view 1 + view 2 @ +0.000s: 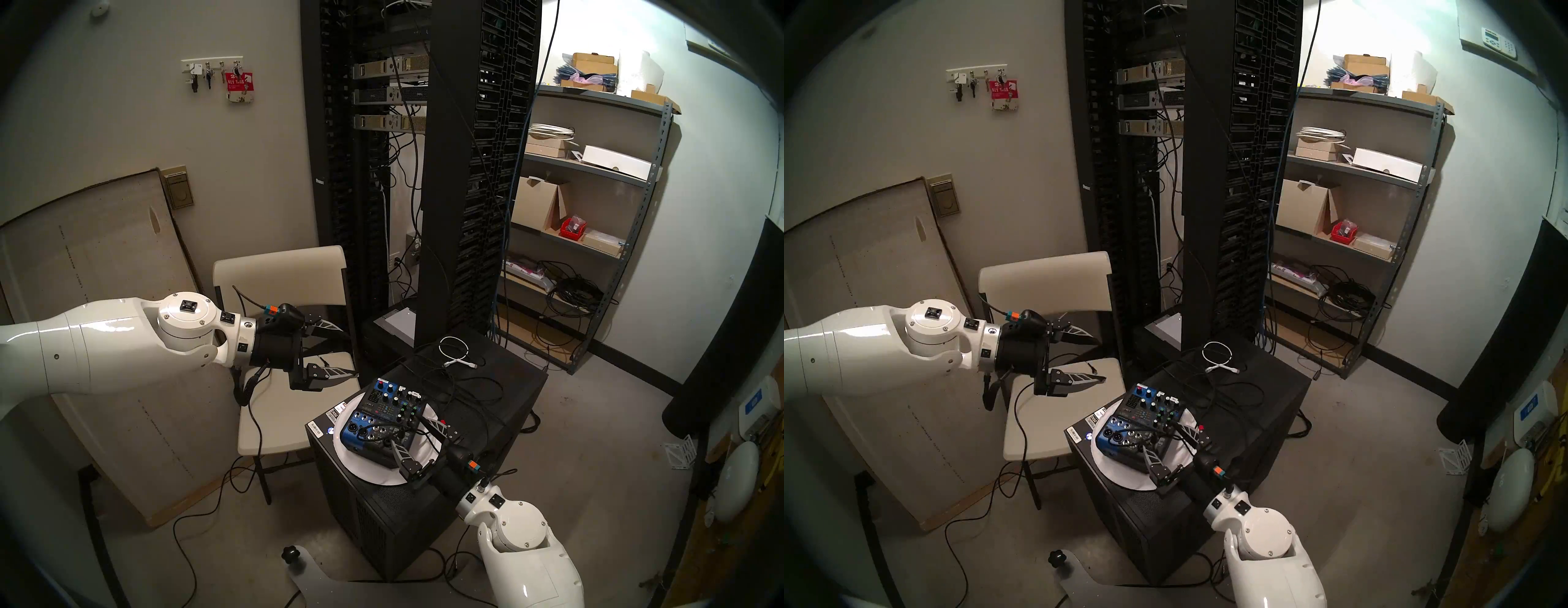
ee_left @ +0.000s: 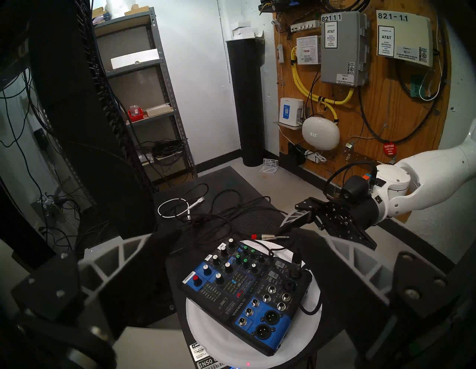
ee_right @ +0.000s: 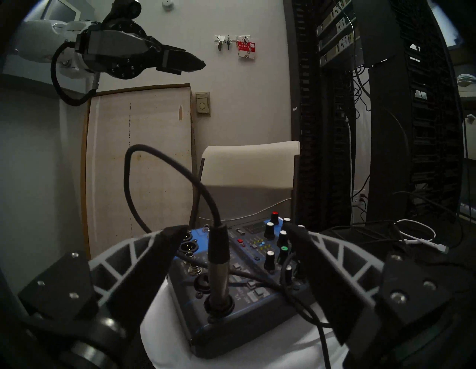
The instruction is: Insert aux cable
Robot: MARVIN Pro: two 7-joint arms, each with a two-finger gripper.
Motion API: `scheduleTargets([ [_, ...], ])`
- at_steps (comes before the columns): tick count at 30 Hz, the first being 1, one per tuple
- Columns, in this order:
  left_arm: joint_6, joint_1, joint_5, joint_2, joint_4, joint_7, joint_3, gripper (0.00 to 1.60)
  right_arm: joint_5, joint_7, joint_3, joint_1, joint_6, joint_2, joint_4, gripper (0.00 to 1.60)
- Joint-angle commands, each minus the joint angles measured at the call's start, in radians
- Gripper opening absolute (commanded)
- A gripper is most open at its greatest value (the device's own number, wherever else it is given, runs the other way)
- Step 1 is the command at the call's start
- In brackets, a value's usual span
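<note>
The aux cable's slim dark plug (image 3: 219,268) stands upright in a socket at the near corner of a blue-and-black mixer (image 3: 257,257); its thin black cable loops up and to the left. My right gripper (image 3: 235,229) is open, one finger on each side of the plug, touching neither. The plug also shows in the left wrist view (image 2: 296,260) at the mixer's (image 2: 244,291) edge. My left gripper (image 1: 353,352) is open and empty, above the chair seat, left of the mixer (image 1: 384,414).
The mixer sits on a white round plate (image 1: 373,471) atop a black cabinet (image 1: 500,382). A plug with a red ring (image 2: 270,236) and a white coiled cable (image 1: 456,350) lie behind it among loose black cables. A cream chair (image 1: 280,271), server racks (image 1: 466,170) and shelves (image 1: 594,212) stand around.
</note>
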Motion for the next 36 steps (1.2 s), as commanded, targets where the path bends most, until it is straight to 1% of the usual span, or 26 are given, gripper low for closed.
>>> scheduleTargets([
  [1, -0.003, -0.014, -0.004, -0.002, 0.002, -0.001, -0.013, 1.60, 0.018, 0.013, 0.013, -0.017, 0.016, 0.011, -0.063, 1.44],
  [3, -0.002, -0.014, -0.005, -0.006, 0.005, -0.004, -0.013, 1.60, 0.023, 0.023, 0.021, -0.025, 0.028, 0.014, -0.074, 1.48],
  [4, -0.002, -0.014, -0.005, -0.006, 0.006, -0.004, -0.013, 1.60, 0.024, 0.025, 0.024, -0.028, 0.029, 0.014, -0.078, 1.44],
  [8, -0.001, -0.014, -0.005, -0.009, 0.008, -0.006, -0.013, 1.60, 0.035, 0.032, 0.037, -0.045, 0.036, 0.017, -0.108, 1.43],
  [12, -0.002, -0.013, -0.006, -0.013, 0.014, -0.009, -0.012, 1.60, 0.049, 0.047, 0.057, -0.069, 0.047, 0.026, -0.161, 1.47],
  [14, -0.002, -0.013, -0.007, -0.014, 0.015, -0.009, -0.011, 1.60, 0.039, 0.042, 0.060, -0.072, 0.036, 0.028, -0.169, 1.47],
  [15, -0.002, -0.012, -0.007, -0.015, 0.017, -0.010, -0.011, 1.60, 0.046, 0.042, 0.067, -0.073, 0.044, 0.026, -0.172, 1.49],
  [19, -0.004, -0.010, -0.011, -0.022, 0.023, -0.012, -0.010, 1.60, 0.037, 0.023, 0.088, -0.047, 0.041, 0.025, -0.148, 1.45],
  [22, -0.004, -0.008, -0.013, -0.025, 0.025, -0.011, -0.009, 1.60, 0.034, 0.012, 0.103, -0.023, 0.030, 0.023, -0.130, 1.46],
  [24, -0.004, -0.008, -0.014, -0.026, 0.025, -0.011, -0.008, 1.60, 0.036, 0.008, 0.111, -0.012, 0.031, 0.024, -0.128, 1.44],
  [26, -0.003, -0.008, -0.015, -0.026, 0.025, -0.011, -0.008, 1.60, 0.035, -0.001, 0.119, -0.002, 0.031, 0.025, -0.126, 1.44],
  [30, -0.006, -0.005, -0.016, -0.025, 0.024, -0.007, -0.005, 1.60, 0.034, -0.012, 0.137, 0.019, 0.025, 0.031, -0.117, 1.49],
  [31, -0.006, -0.005, -0.016, -0.025, 0.024, -0.006, -0.005, 1.60, 0.037, -0.010, 0.140, 0.023, 0.028, 0.033, -0.116, 1.47],
  [35, -0.008, -0.004, -0.017, -0.022, 0.021, -0.002, -0.003, 1.60, 0.036, -0.013, 0.150, 0.028, 0.026, 0.036, -0.117, 1.50],
  [36, -0.009, -0.004, -0.017, -0.022, 0.020, -0.002, -0.003, 1.60, 0.036, -0.013, 0.152, 0.029, 0.025, 0.037, -0.116, 1.49],
])
